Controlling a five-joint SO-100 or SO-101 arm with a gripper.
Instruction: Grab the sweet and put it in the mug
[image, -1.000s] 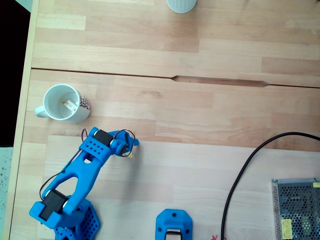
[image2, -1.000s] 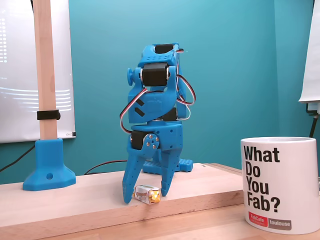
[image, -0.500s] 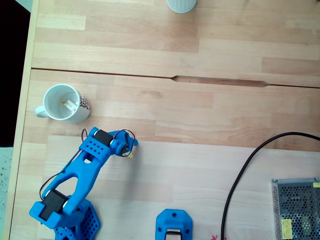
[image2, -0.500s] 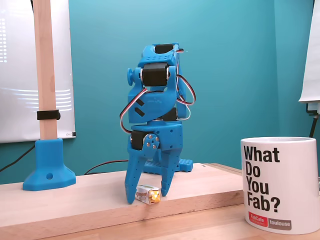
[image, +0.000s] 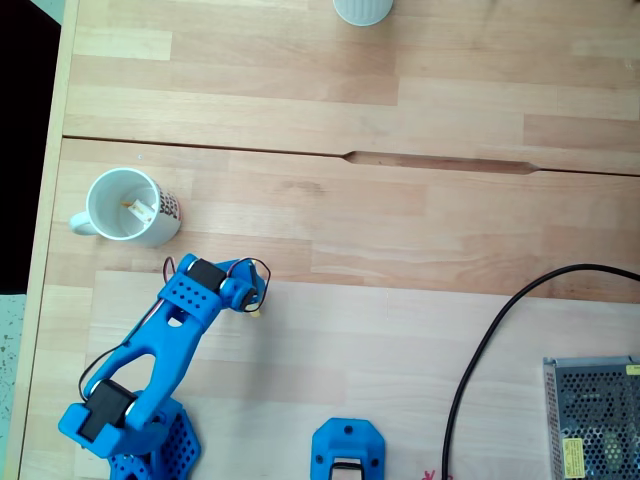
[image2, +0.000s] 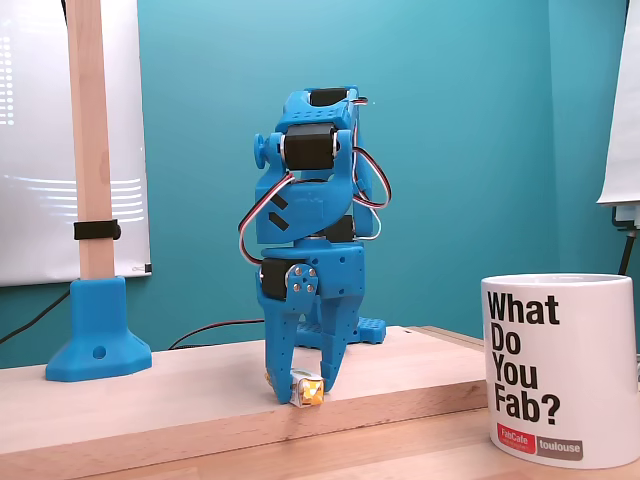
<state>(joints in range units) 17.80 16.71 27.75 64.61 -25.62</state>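
Note:
In a fixed view from above, the white mug with the dark red dotted wall stands at the left, handle pointing left, and a small white and yellow piece lies inside it. My blue gripper points down at the table to the mug's lower right, and a yellow end of the sweet peeks out beside it. The fixed view from the side shows the gripper with its two fingers closed in against the sweet, which rests on the wooden table.
A plain white cup stands at the far edge; from the side the mug at the left is the "What Do You Fab?" cup. A black cable, a metal mesh box and a blue part lie to the right. A wooden post stands behind.
The gripper's jaws have closed from wide apart to pressing on the sweet. The arm and the sweet have stayed in place.

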